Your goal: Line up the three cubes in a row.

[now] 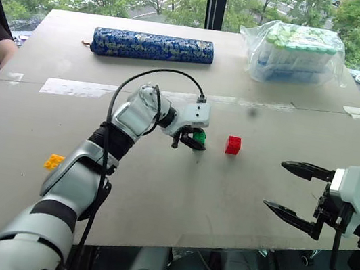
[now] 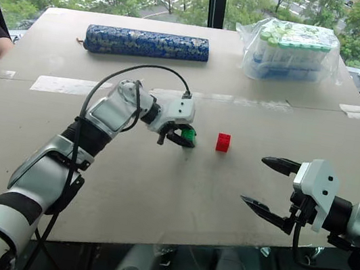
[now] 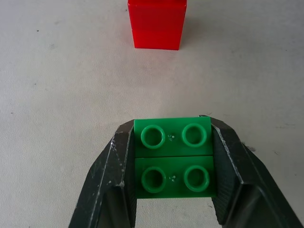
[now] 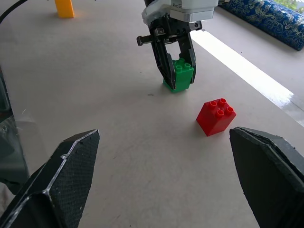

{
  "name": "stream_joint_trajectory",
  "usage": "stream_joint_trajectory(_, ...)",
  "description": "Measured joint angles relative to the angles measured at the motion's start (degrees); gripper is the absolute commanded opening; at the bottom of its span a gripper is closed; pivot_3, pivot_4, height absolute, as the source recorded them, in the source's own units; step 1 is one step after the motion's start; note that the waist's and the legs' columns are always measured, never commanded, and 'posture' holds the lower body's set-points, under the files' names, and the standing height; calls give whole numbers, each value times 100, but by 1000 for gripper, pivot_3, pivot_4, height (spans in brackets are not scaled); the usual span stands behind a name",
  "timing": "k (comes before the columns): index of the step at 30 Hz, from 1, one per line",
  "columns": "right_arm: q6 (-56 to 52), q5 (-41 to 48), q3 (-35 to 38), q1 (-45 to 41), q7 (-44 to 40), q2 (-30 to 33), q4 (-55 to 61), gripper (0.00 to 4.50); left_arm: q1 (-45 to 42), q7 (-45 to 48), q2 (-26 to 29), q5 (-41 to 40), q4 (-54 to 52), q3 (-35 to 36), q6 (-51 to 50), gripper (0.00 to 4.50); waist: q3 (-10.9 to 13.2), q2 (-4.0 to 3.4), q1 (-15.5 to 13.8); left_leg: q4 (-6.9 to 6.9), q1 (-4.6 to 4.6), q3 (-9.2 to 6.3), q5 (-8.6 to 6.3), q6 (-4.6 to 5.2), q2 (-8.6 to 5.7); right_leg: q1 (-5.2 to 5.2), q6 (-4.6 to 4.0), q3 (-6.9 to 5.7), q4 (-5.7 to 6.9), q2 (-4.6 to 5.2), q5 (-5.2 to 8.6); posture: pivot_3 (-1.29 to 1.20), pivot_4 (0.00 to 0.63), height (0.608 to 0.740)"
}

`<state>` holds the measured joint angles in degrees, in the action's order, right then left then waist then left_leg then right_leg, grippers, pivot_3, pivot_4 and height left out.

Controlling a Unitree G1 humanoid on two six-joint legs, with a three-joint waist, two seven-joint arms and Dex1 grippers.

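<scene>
The worktop (image 1: 157, 193) is viewed from above and behind by the two head cameras, which face forward and down and share almost the same scene. The green cube (image 3: 173, 154) is seen at very close range along the left end effector (image 3: 173, 190). It is seen again from farther off, beside the red cube (image 4: 216, 116), by the right wrist camera.

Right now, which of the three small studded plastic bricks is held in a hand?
The green studded plastic brick, clamped between the left hand's black fingers. The red one and the yellow one sit free on the table.
</scene>
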<state>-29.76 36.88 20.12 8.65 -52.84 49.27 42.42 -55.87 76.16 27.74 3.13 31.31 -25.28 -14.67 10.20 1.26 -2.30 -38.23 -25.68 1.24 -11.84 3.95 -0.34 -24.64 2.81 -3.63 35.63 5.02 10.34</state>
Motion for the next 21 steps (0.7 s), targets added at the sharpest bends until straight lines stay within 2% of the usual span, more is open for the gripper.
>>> stream_joint_trajectory(3, 0, 1, 2, 1, 2, 0, 1, 4500, -1, -11, -13, 10, 52, 4, 0, 3714, 0, 0, 0, -2, 0, 0, 0, 0, 0, 1, 0, 0, 2, 0, 0, 0, 150, 740)
stream_joint_trajectory(5, 0, 2, 4, 4, 2, 0, 1, 4500, -1, -7, -15, 7, 63, 11, 2, 4334, 0, 0, 0, -3, 0, 0, 0, 0, 0, 1, 1, 0, 3, 0, 0, 0, 150, 740)
stream_joint_trajectory(9, -1, 25, 2, -12, -1, 0, 9, 4500, 162, 33, 164, -128, -352, 246, -110, 4334, 0, 0, 17, -3, 0, 0, 0, 0, 1, 0, -1, 1, 4, 0, 0, 0, 150, 740)
stream_joint_trajectory(13, 6, 118, -29, -136, -16, -4, 4, 4500, 898, 182, 1101, -719, -1824, 1058, -1004, 4334, -1, -3, 162, 1, 7, 1, -1, -2, 9, -1, -21, 9, 7, -1, -12, 0, 150, 740)
stream_joint_trajectory(17, 10, 329, -359, -702, -71, -59, -81, 4500, 2247, -224, 1866, -1448, -3613, 2496, -2545, 4334, 0, -6, 220, 3, 13, -2, -2, -3, 15, 2, 0, 7, 6, 6, 1, 0, 150, 740)
stream_joint_trajectory(21, 16, 471, -1024, -1434, -275, -257, -385, 4500, 3839, -1410, 2039, -1658, -5092, 4789, -4514, 4334, -1, -3, 204, 2, 19, -14, -3, -7, 16, 6, 1, -8, 4, 10, 2, 0, 150, 740)
